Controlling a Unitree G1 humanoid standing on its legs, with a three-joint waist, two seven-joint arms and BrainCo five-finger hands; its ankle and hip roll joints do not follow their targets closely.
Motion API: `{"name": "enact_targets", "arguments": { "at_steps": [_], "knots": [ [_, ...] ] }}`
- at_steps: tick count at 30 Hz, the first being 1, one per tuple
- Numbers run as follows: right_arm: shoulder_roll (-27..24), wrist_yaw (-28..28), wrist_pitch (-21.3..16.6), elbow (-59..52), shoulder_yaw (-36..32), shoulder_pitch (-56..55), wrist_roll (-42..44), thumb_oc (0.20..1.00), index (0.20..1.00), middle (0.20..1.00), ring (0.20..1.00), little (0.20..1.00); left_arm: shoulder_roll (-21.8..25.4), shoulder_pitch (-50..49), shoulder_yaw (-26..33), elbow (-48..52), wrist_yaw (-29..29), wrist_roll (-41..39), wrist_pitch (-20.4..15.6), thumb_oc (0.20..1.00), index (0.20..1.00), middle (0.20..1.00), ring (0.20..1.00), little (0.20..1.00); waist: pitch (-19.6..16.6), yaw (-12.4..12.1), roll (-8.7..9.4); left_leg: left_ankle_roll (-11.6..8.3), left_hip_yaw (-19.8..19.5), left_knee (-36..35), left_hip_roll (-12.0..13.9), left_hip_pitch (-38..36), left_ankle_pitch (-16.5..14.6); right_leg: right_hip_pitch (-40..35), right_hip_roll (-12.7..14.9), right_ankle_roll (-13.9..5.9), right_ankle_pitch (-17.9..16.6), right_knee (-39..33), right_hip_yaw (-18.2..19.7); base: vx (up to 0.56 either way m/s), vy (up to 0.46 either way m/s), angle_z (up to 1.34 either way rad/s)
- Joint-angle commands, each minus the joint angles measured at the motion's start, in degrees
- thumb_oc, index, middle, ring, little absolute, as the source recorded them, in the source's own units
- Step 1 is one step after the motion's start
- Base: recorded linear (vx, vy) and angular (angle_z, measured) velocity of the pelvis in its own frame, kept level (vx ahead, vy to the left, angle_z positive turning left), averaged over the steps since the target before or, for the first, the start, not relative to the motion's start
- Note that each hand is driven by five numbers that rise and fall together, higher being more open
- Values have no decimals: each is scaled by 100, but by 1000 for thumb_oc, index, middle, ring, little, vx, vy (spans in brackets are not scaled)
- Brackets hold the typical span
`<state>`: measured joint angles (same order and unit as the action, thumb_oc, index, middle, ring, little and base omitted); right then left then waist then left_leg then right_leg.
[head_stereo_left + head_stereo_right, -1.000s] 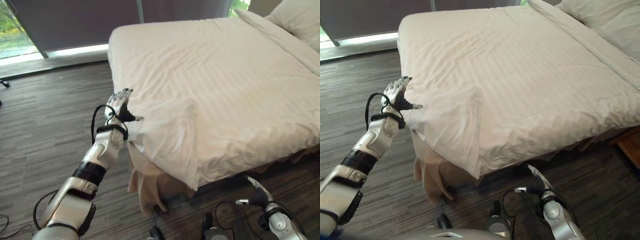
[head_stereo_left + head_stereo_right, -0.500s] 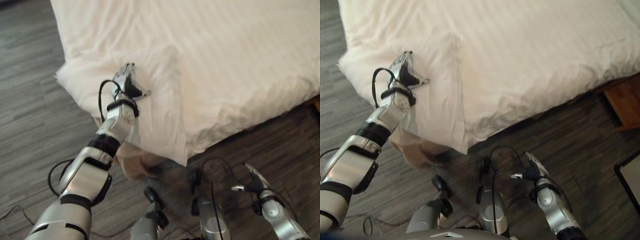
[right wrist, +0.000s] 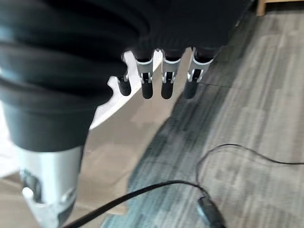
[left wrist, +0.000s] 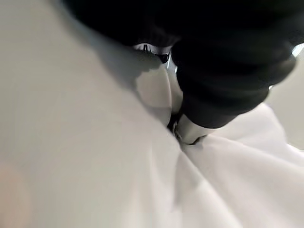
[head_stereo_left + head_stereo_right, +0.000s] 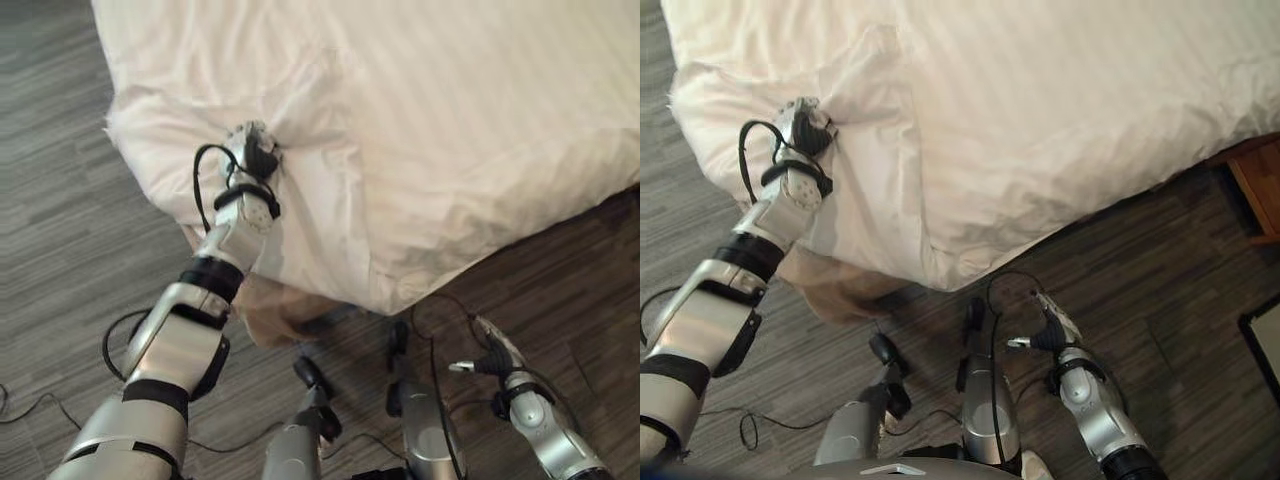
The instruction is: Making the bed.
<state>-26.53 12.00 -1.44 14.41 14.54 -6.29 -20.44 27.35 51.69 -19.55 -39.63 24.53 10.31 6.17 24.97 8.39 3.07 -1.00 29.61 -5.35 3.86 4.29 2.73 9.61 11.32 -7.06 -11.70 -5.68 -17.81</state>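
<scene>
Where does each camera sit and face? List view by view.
Eye views: on head, looking down at the white duvet corner; left robot hand pinches it, right robot hand hangs low; both share this.
Left wrist view: on that wrist, against duvet.
Right wrist view: on that wrist, facing wood floor, fingers straight.

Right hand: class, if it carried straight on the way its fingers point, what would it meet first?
Probably the overhanging white duvet at the bed's edge; the right hand points that way over bare floor, though depth is unclear.

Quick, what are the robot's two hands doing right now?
Left hand: fingers closed on the white duvet.
Right hand: open, holding nothing, above the floor.
</scene>
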Motion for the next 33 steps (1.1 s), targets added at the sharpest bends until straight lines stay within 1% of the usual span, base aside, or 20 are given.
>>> {"name": "enact_targets", "arguments": {
  "at_steps": [1, 2, 3, 4, 6, 7, 10, 11, 12, 13, 14, 19, 20, 21, 22, 23, 25, 27, 29, 33],
  "knots": [
    [-101, -13, -96, -283, -151, -441, -344, 1000, 1000, 1000, 1000, 1000, -140, -1194, 529, 968, -194, -1152, -653, 200, 200, 200, 200, 200, -382, -270, -436, -341, -1093, 98, 491, 47, -234, -605, 279, -396, 1282, 308, -377, 40, -249, 42],
    [-36, -55, -98, -279, -175, -433, -349, 1000, 1000, 1000, 1000, 1000, -164, -1723, 674, 1411, -348, -1307, -808, 200, 200, 200, 200, 200, -421, -391, -502, -369, -1139, 95, 501, 10, -202, -715, 236, -362, 1336, 275, -437, 28, -112, 53],
    [-48, -55, -100, -280, -151, -456, -350, 1000, 1000, 1000, 1000, 1000, -156, -1806, 701, 1484, -361, -1305, -781, 200, 200, 200, 200, 200, -441, -362, -507, -376, -1151, 94, 509, -1, -201, -739, 225, -357, 1337, 261, -452, 39, -120, 55],
    [-39, -111, -106, -288, -163, -474, -425, 1000, 1000, 1000, 1000, 1000, -188, -2466, 947, 2007, -549, -1570, -914, 200, 200, 200, 200, 200, -488, -491, -592, -413, -1213, 99, 533, -56, -159, -876, 172, -305, 1415, 228, -530, 39, -171, 51],
    [9, -222, -151, -230, -182, -420, -584, 1000, 1000, 1000, 1000, 1000, -408, -4565, 1552, 3183, -1035, -2326, -1301, 200, 200, 200, 200, 200, -654, -899, -831, -521, -1421, 95, 622, -190, -9, -1316, -7, -154, 1649, 121, -768, 39, -231, 37],
    [1, -218, -155, -227, -157, -438, -585, 1000, 1000, 1000, 1000, 1000, -407, -4636, 1575, 3239, -1047, -2334, -1281, 200, 200, 200, 200, 200, -671, -867, -835, -529, -1437, 94, 630, -196, -7, -1335, -18, -148, 1655, 116, -784, 7, -146, 34],
    [-168, -225, -208, 251, -326, -235, -390, 1000, 1000, 1000, 1000, 1000, -556, -5501, 1806, 3387, -1479, -2814, -1405, 200, 200, 200, 200, 200, -826, -1193, -965, -610, -1624, 98, 727, -252, 111, -1629, -152, -32, 1861, 93, -1069, -1, -130, 61],
    [-169, -223, -210, 254, -323, -233, -389, 1000, 1000, 1000, 1000, 1000, -556, -5504, 1808, 3389, -1480, -2814, -1404, 200, 200, 200, 200, 200, -825, -1187, -966, -611, -1629, 98, 728, -252, 112, -1631, -153, -32, 1862, 93, -1073, 11, -159, 60],
    [-194, -340, -195, 360, -456, -233, -158, 1000, 1000, 1000, 1000, 1000, -598, -5905, 1962, 3329, -1766, -2937, -1384, 451, 451, 451, 451, 451, -906, -1372, -992, -651, -1758, 113, 777, -269, 191, -1807, -236, 46, 1981, 87, -1224, 14, -139, 64],
    [-232, -404, -206, 363, -495, -290, -136, 1000, 1000, 1000, 1000, 1000, -657, -6066, 2023, 3264, -1927, -3090, -1355, 900, 900, 900, 900, 900, -956, -1434, -1013, -674, -1832, 116, 797, -280, 230, -1904, -283, 78, 2038, 85, -1316, 25, -165, 74],
    [-244, -443, -215, 405, -517, -313, -107, 1000, 1000, 1000, 1000, 1000, -708, -6205, 2077, 3175, -2071, -3214, -1323, 1000, 1000, 1000, 1000, 1000, -1003, -1480, -1026, -689, -1872, 115, 810, -290, 248, -1976, -311, 98, 2073, 82, -1390, 17, -101, 68],
    [-222, -569, -248, 532, -571, -344, 30, 1000, 1000, 1000, 1000, 1000, -863, -6501, 2282, 2604, -2326, -3480, -1200, 1000, 1000, 1000, 1000, 1000, -1148, -1610, -1048, -750, -1961, 119, 869, -343, 319, -2175, -427, 193, 2208, 82, -1573, 2, -51, 24],
    [-185, -599, -247, 563, -574, -318, 101, 1000, 1000, 1000, 1000, 1000, -1033, -6528, 2425, 2115, -2287, -3616, -1134, 1000, 1000, 1000, 1000, 1000, -1203, -1652, -1032, -755, -1983, 123, 882, -366, 331, -2233, -456, 217, 2243, 82, -1599, 1, -26, 16],
    [-188, -598, -247, 566, -571, -312, 103, 1000, 1000, 1000, 1000, 1000, -1035, -6516, 2427, 2095, -2291, -3618, -1144, 1000, 1000, 1000, 1000, 1000, -1198, -1647, -1034, -757, -1985, 123, 883, -367, 331, -2236, -457, 218, 2245, 82, -1600, 11, -23, 13],
    [-151, -627, -260, 580, -571, -276, 170, 1000, 1000, 1000, 1000, 1000, -1116, -6463, 2571, 1621, -2205, -3600, -1119, 1000, 1000, 1000, 1000, 1000, -1250, -1653, -1018, -759, -1983, 121, 903, -411, 323, -2276, -484, 229, 2272, 84, -1606, 11, -2, 9],
    [-151, -627, -260, 582, -568, -269, 172, 1000, 1000, 1000, 1000, 1000, -1116, -6449, 2575, 1601, -2208, -3598, -1130, 1000, 1000, 1000, 1000, 1000, -1244, -1650, -1017, -760, -1983, 122, 904, -413, 322, -2278, -485, 230, 2274, 84, -1605, 15, 6, 4],
    [-136, -639, -261, 604, -561, -229, 253, 1000, 1000, 1000, 1000, 1000, -1125, -6358, 2718, 1010, -2083, -3460, -1097, 1000, 1000, 1000, 1000, 1000, -1293, -1644, -1003, -756, -1964, 122, 912, -449, 313, -2299, -498, 234, 2272, 88, -1593, 0, 0, 0],
    [-125, -648, -275, 639, -535, -174, 314, 1000, 1000, 1000, 1000, 1000, -1012, -6185, 2918, 355, -1880, -3223, -1110, 1000, 1000, 1000, 1000, 1000, -1322, -1615, -982, -757, -1923, 116, 924, -488, 291, -2304, -497, 230, 2266, 90, -1551, 16, 45, -2],
    [-162, -650, -325, 650, -533, -167, 460, 1000, 1000, 1000, 1000, 1000, -617, -5985, 3404, -491, -1306, -2655, -1107, 1000, 1000, 1000, 1000, 1000, -1382, -1531, -953, -744, -1822, 102, 933, -573, 224, -2265, -458, 188, 2197, 102, -1471, 20, 95, -9],
    [-221, -619, -365, 617, -566, -256, 555, 1000, 1000, 1000, 1000, 1000, -194, -5840, 3987, -1049, -764, -2617, -1133, 1000, 1000, 1000, 1000, 1000, -1427, -1468, -917, -728, -1712, 93, 917, -649, 131, -2207, -391, 121, 2103, 118, -1358, 14, 57, -16]
  ]
}}
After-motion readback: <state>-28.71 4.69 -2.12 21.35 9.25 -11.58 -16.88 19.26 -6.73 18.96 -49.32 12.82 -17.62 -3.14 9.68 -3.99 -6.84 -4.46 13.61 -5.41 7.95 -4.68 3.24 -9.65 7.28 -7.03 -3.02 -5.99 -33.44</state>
